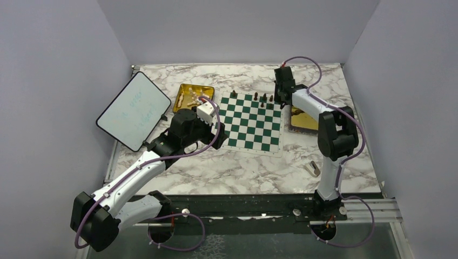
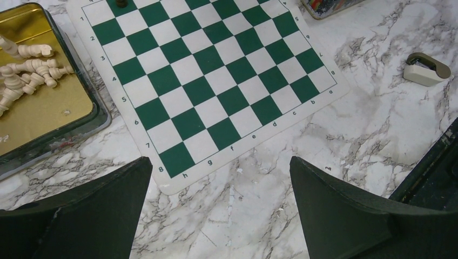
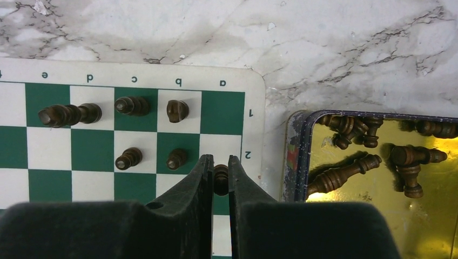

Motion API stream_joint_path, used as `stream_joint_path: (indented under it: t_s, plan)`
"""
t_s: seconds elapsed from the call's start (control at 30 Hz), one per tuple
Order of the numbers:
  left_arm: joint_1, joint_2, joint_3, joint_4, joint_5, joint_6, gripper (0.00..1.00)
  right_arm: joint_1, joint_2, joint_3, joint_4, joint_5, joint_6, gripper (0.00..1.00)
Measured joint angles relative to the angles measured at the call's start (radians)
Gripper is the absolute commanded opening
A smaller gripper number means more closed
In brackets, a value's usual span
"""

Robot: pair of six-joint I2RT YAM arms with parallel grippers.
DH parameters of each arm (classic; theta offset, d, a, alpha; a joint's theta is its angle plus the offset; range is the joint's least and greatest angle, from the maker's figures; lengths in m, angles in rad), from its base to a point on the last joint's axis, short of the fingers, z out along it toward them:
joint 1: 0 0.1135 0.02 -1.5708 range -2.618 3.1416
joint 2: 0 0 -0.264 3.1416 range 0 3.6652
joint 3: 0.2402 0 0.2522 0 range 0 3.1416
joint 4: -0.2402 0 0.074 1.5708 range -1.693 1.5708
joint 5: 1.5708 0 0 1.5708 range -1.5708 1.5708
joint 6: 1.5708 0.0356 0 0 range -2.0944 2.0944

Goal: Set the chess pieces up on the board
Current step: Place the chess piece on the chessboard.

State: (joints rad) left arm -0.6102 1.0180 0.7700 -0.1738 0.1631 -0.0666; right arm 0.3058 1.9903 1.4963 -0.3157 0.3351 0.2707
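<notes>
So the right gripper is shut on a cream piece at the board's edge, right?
No, the piece is dark brown, not cream; the right wrist view shows it. The right gripper is shut on it at the board's edge.

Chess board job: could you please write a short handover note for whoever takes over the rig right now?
Left gripper: jaws open, empty, hovering off the board corner.
Right gripper: jaws shut on a dark piece at the a-file edge.
Done: a few dark pieces stand on the far rows.
To do: loose dark pieces in the right tray, cream pieces in the left tray.
</notes>
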Motion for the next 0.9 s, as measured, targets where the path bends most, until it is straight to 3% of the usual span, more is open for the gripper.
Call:
stream_joint_path:
  t_s: [0.9]
  plan:
    - [0.000, -0.001, 0.000, 0.000, 0.000, 0.000, 0.99, -0.007, 0.077, -0.008, 0.027, -0.009, 0.003, 0.14]
